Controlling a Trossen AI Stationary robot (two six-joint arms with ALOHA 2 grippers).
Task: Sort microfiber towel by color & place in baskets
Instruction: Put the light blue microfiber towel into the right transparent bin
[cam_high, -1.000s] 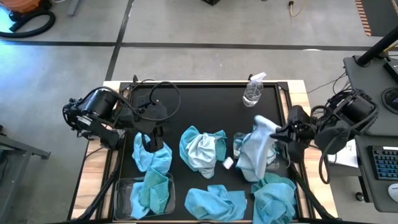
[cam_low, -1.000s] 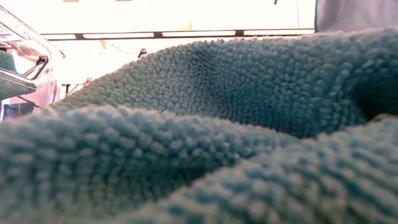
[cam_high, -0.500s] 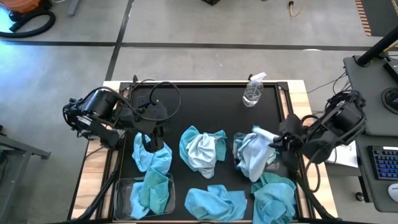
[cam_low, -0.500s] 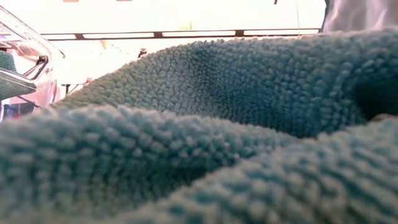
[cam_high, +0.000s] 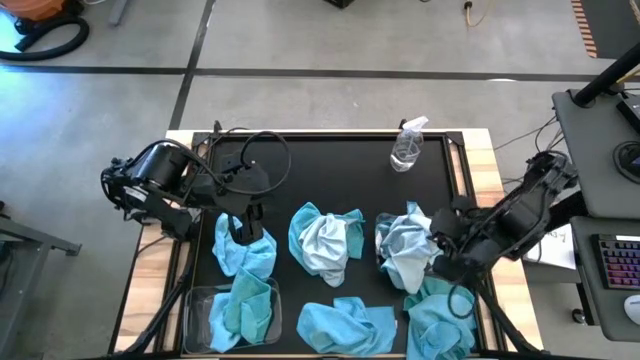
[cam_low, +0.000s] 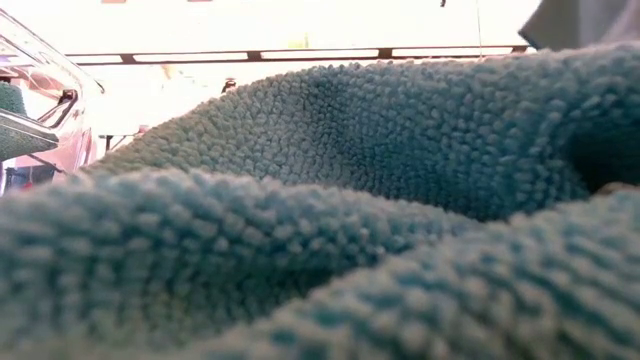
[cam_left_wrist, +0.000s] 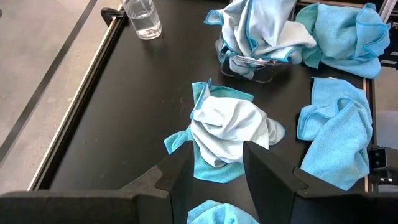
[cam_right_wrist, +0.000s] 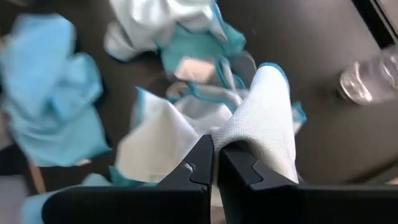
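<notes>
My right gripper (cam_high: 437, 238) (cam_right_wrist: 216, 163) is shut on a pale whitish towel (cam_high: 405, 245) over the clear right basket (cam_left_wrist: 249, 65), which holds more pale cloth. My left gripper (cam_high: 245, 218) (cam_left_wrist: 214, 177) is open above a turquoise towel (cam_high: 245, 252); I cannot tell if it touches it. The clear left basket (cam_high: 200, 310) holds a turquoise towel (cam_high: 240, 308). A white and turquoise heap (cam_high: 325, 240) (cam_left_wrist: 227, 130) lies mid-table. More turquoise towels (cam_high: 345, 325) (cam_high: 440, 320) lie near the near edge. My right gripper pinches a raised fold of the pale towel (cam_right_wrist: 249, 134) between its two fingers (cam_right_wrist: 200, 167), coming from the table's right side and slanting down. The rest of the towel (cam_high: 400, 262) is slack and lies bunched in the right basket on the other pale cloth.
A small clear spray bottle (cam_high: 407, 148) (cam_left_wrist: 142, 15) stands near the far edge. The low view is filled by a turquoise towel (cam_low: 320, 200) close to the lens, with a clear basket wall (cam_low: 40, 110) at its left. Bare black mat (cam_high: 330, 170) lies in the far half.
My right gripper has moved down and toward the near edge, still shut on the pale towel. The towel stood tall above the right basket; now it has sunk and bunched up in the basket.
</notes>
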